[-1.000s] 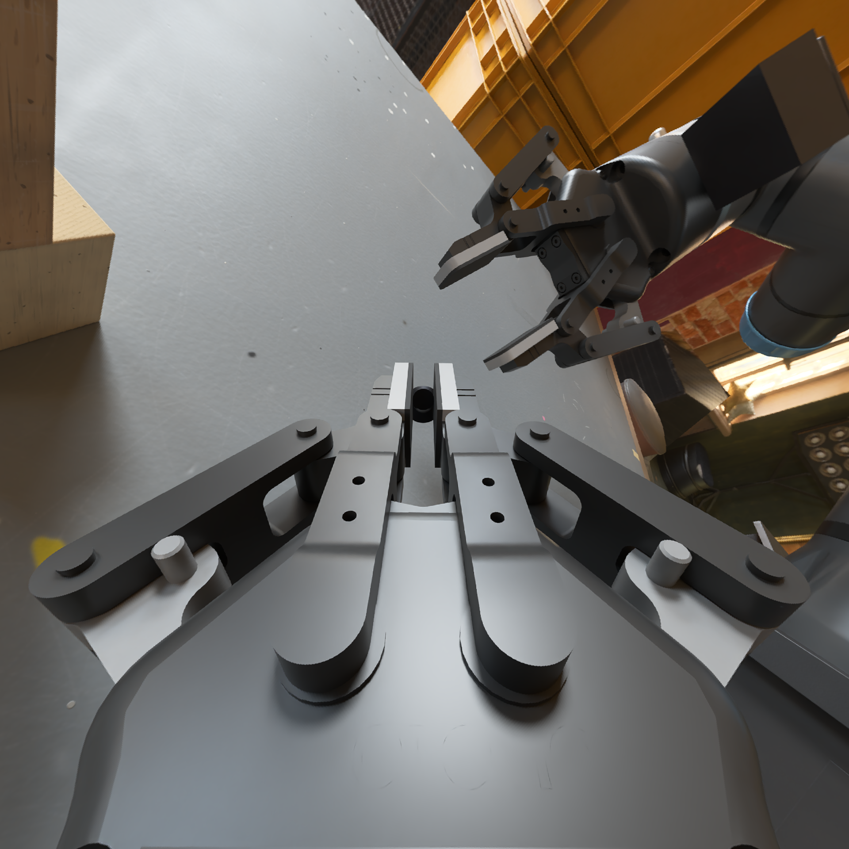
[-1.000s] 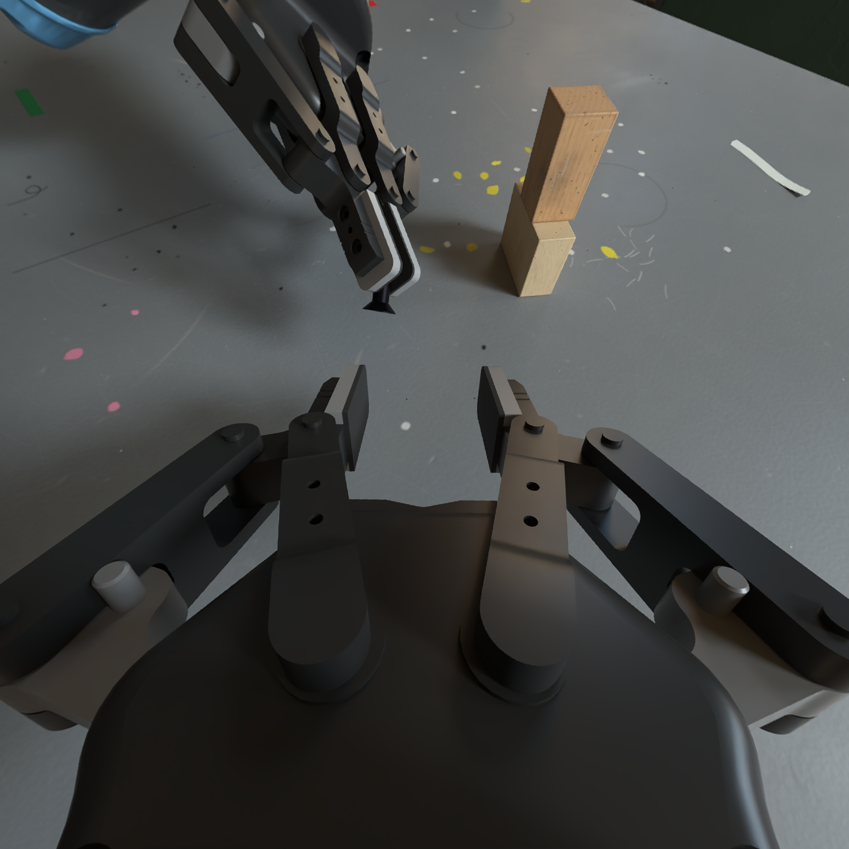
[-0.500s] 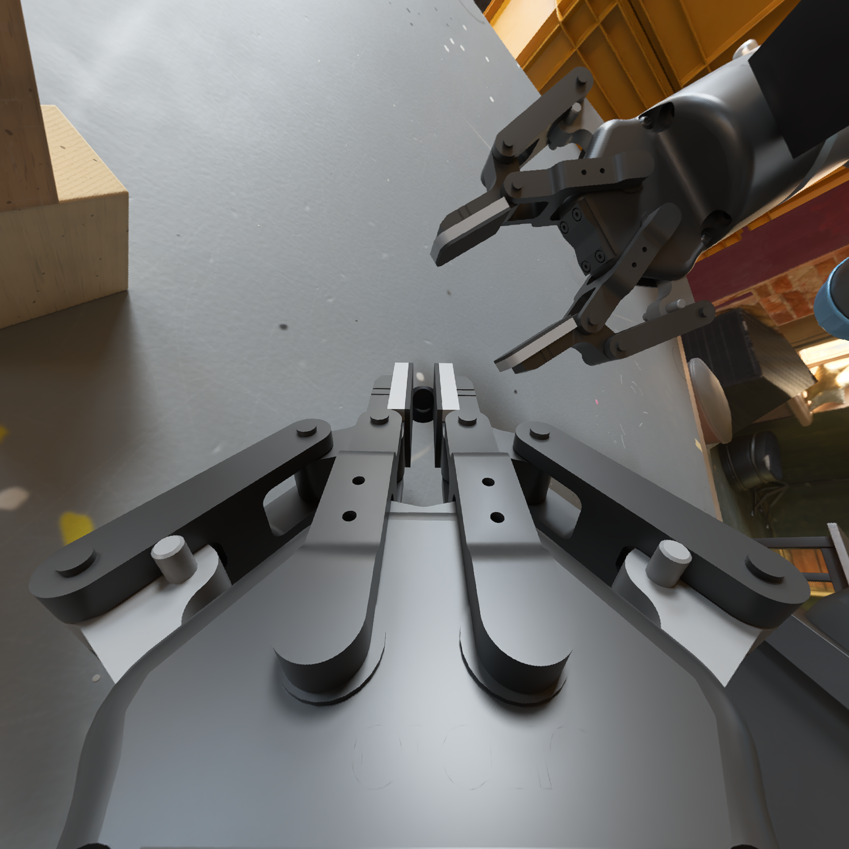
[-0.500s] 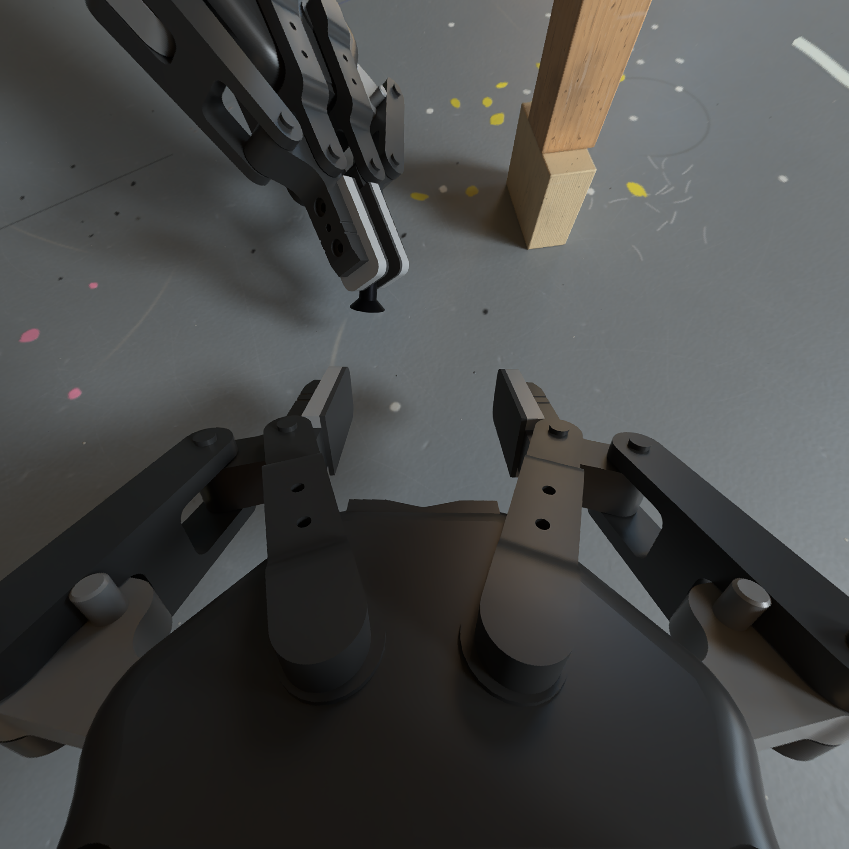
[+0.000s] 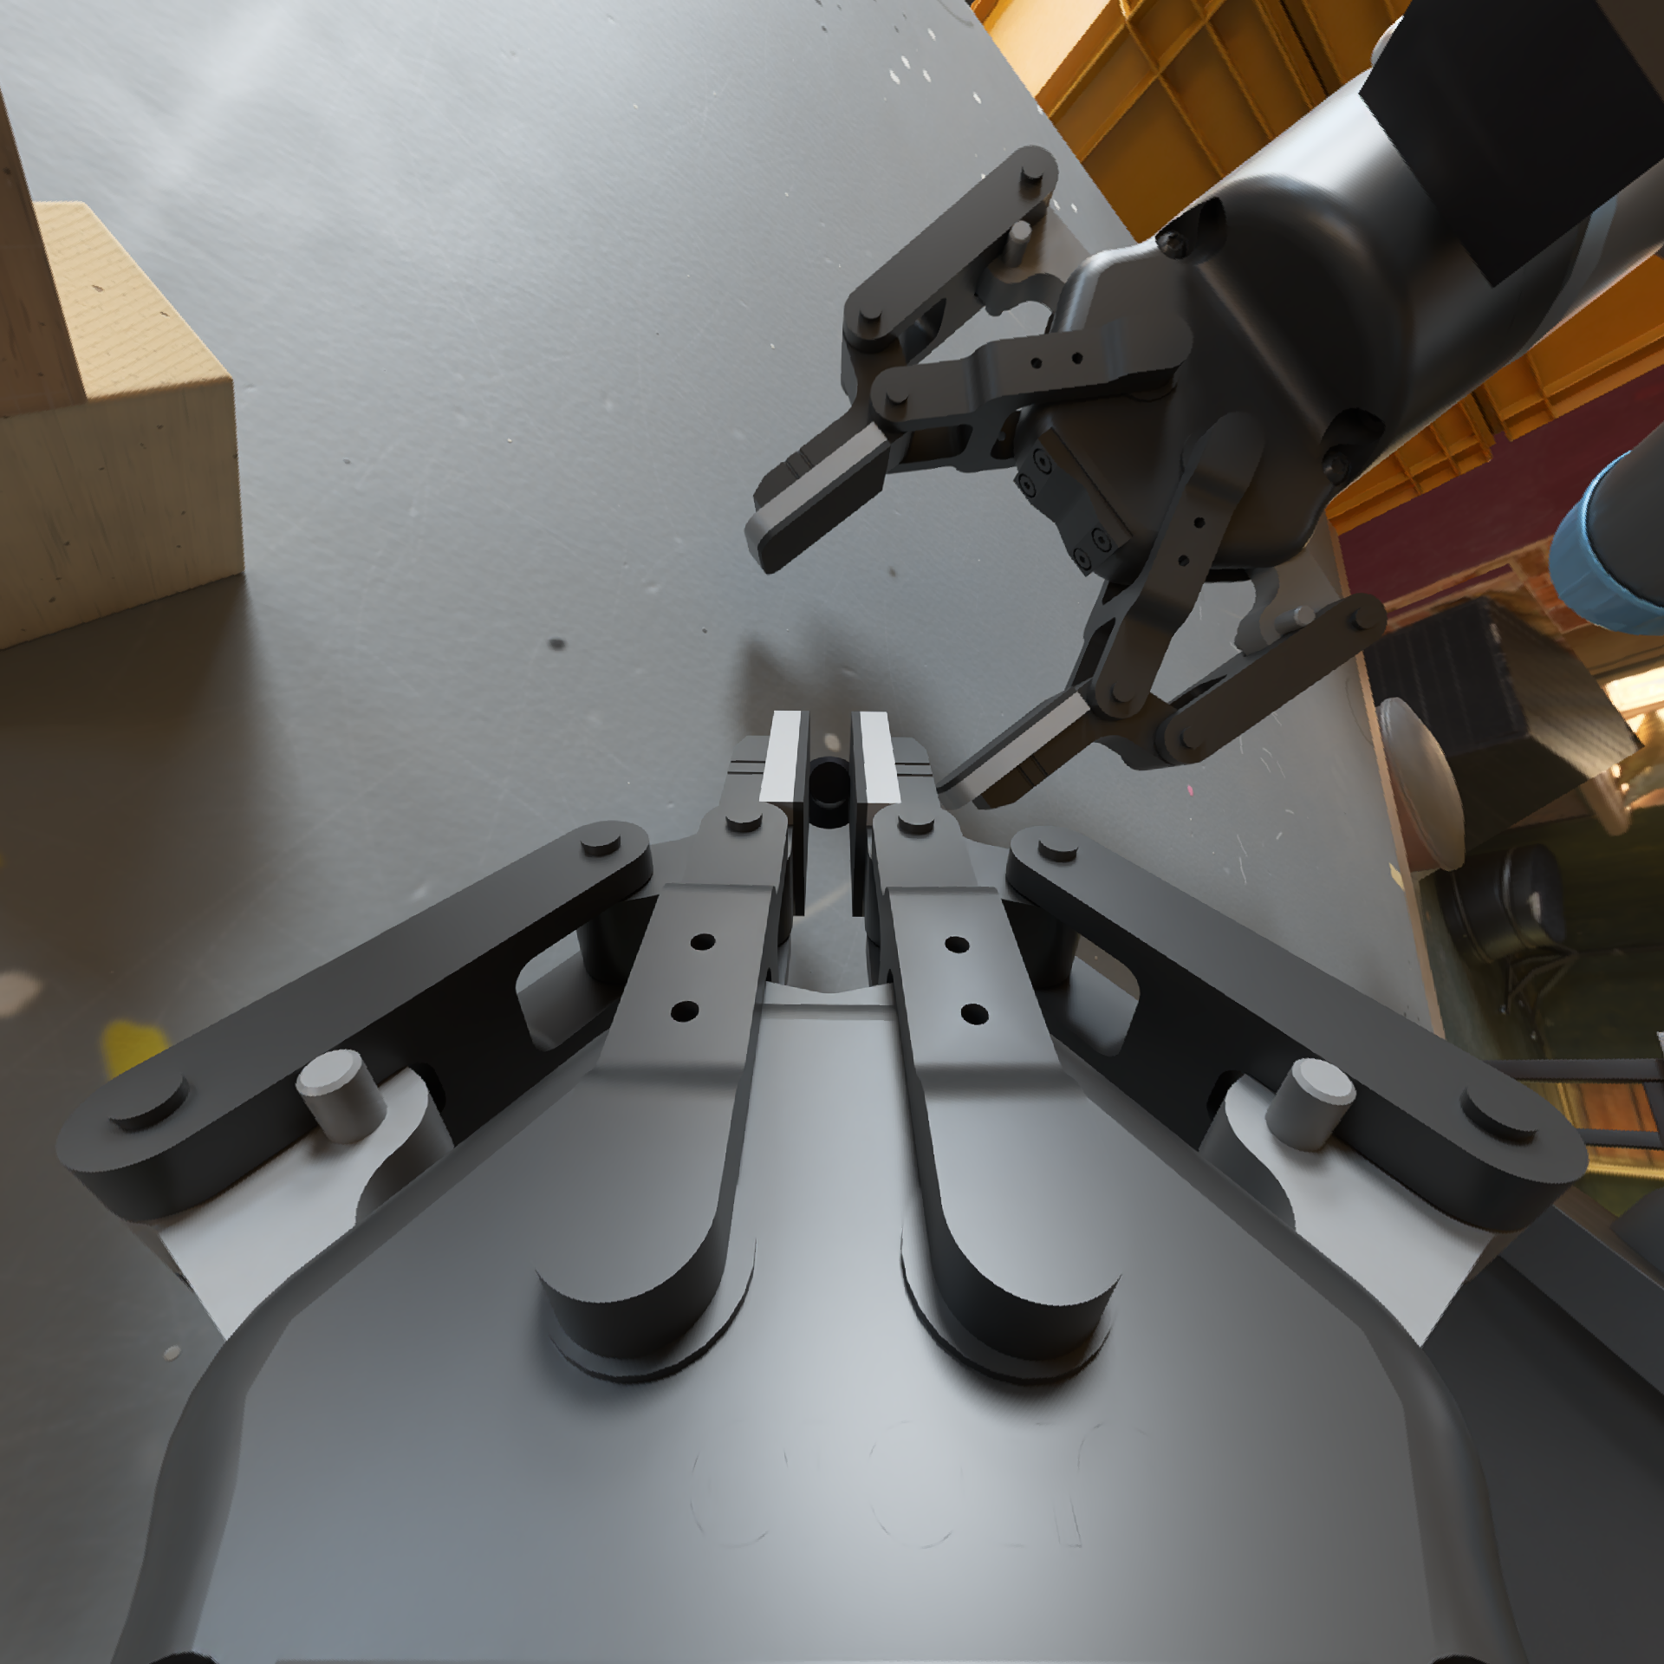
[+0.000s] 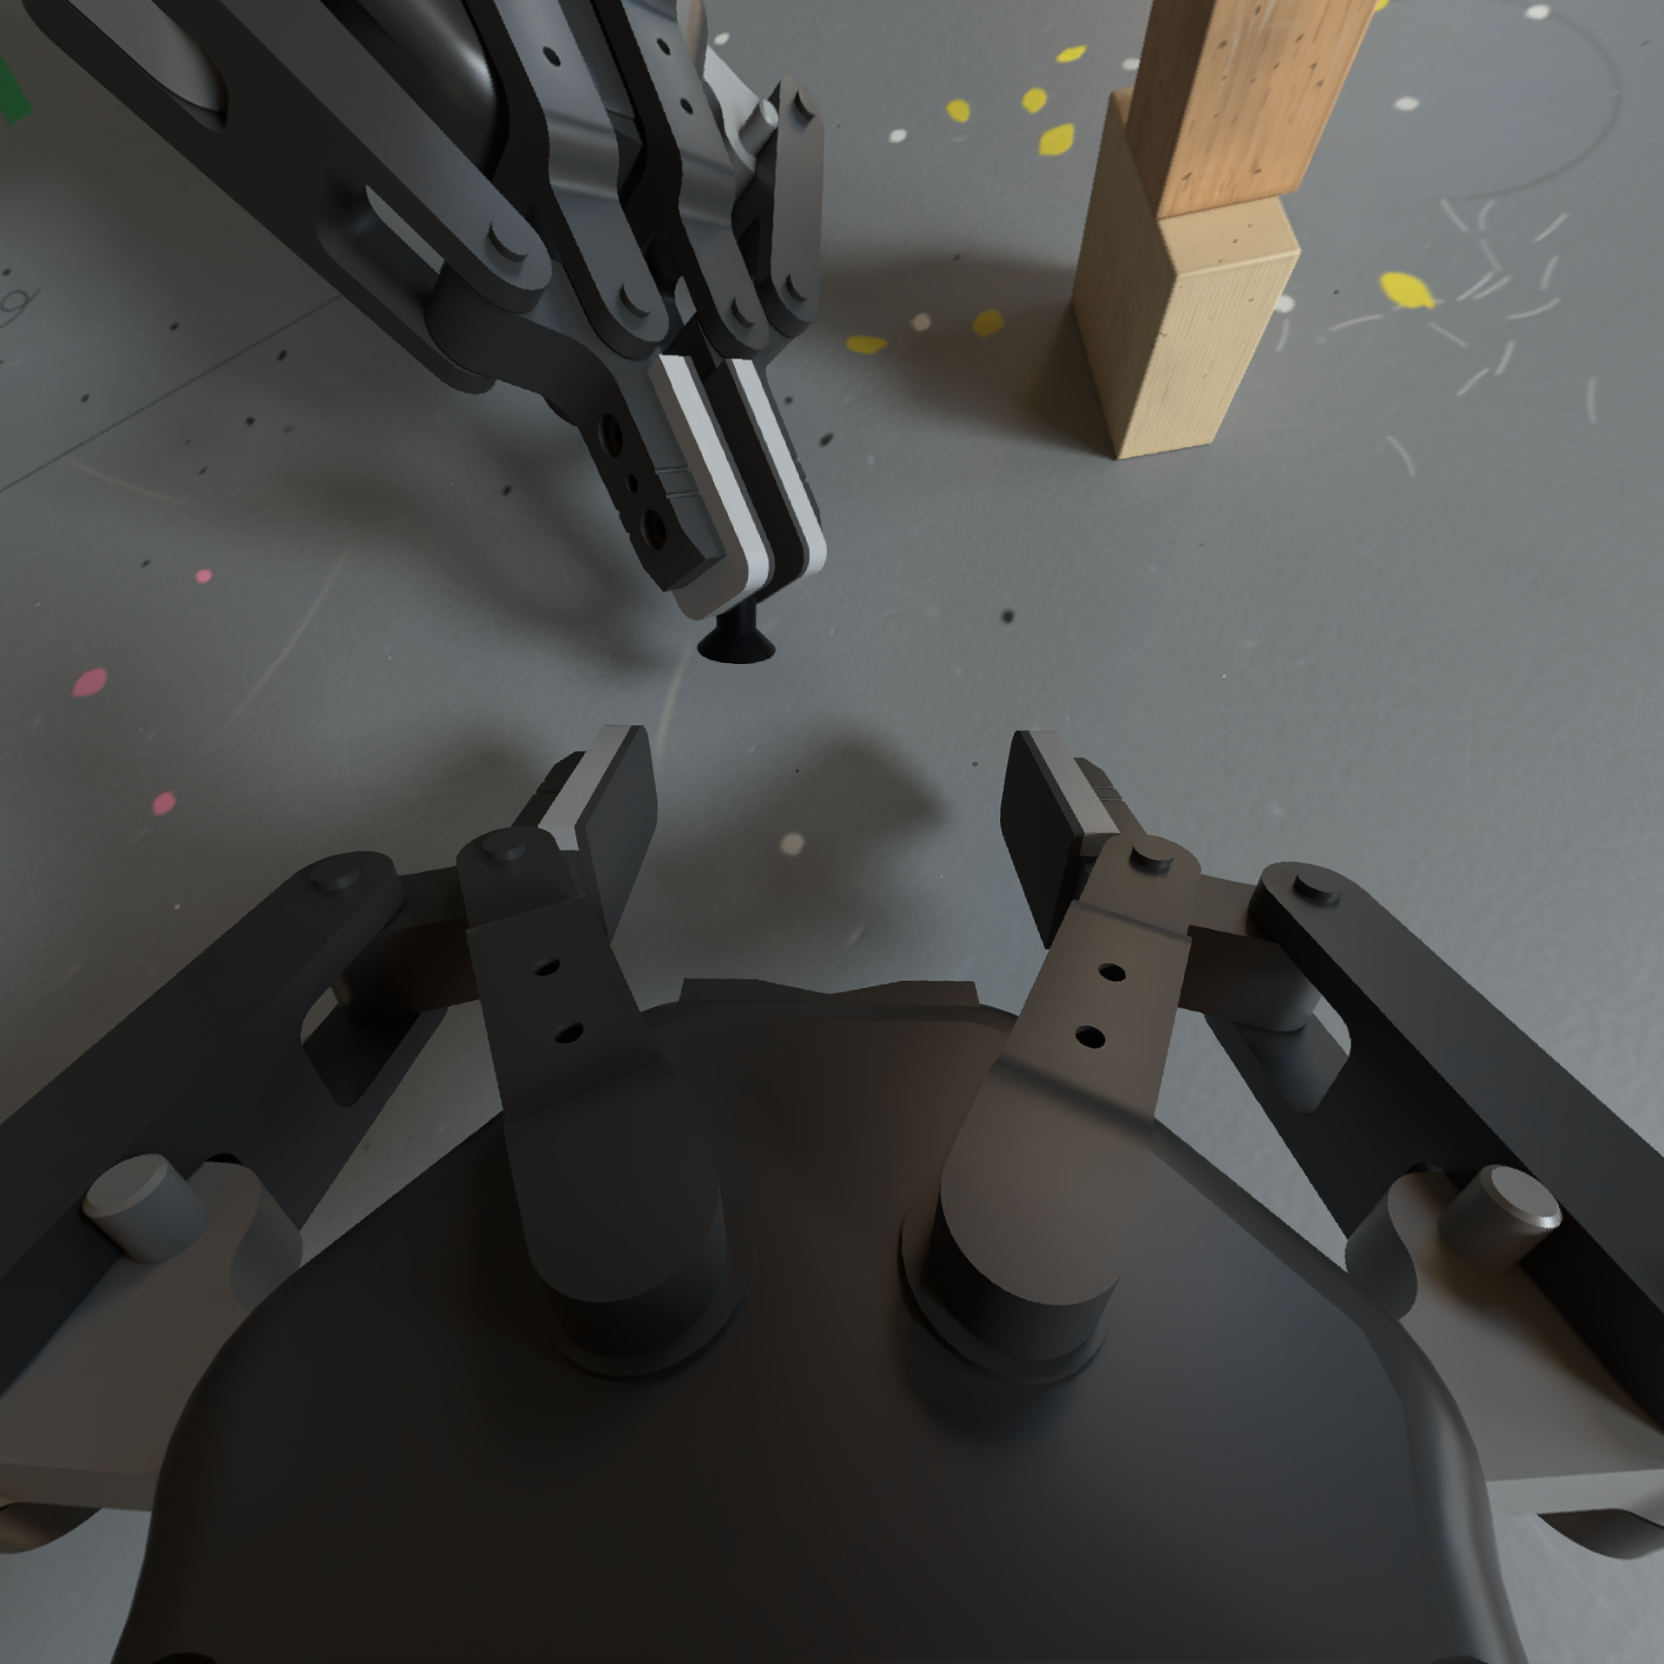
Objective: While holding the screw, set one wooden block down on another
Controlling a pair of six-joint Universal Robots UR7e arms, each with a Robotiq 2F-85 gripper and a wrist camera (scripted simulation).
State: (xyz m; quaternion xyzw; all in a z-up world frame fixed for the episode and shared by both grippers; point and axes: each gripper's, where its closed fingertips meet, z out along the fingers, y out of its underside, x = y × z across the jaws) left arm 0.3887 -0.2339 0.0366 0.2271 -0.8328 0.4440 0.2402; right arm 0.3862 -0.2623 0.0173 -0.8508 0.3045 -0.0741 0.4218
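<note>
between the pale pads of the left gripper [image 5: 828,756], in the left wrist view, a small black screw [image 5: 828,792] is sitting pinched, its dark round end showing in the narrow gap, so this claw is clamping on the screw. at the left edge a pale wooden block [image 5: 135,468] is resting on the grey table [image 5: 468,297], with a second block's side [image 5: 27,297] rising from its top. the right gripper [image 5: 891,648] is hanging just beyond, its fingers spread wide and holding nothing, one fingertip nearly beside the left gripper's pad. orange crates [image 5: 1198,81] are showing past the table edge.

over in the right wrist view, the right gripper [image 6: 828,810] is showing its two dark pads well apart with bare table between them. the left gripper [image 6: 752,576] is reaching in from the upper left, and the screw's flared head [image 6: 737,644] is poking out below its tips, above the table. at the upper right, the darker upper block [image 6: 1234,108] is standing upright on the pale lower block [image 6: 1180,333], offset toward one side yet seated.

judging by this, the stacking is looking done and the screw is being held; little seems left beyond backing away without bumping the stack.
</note>
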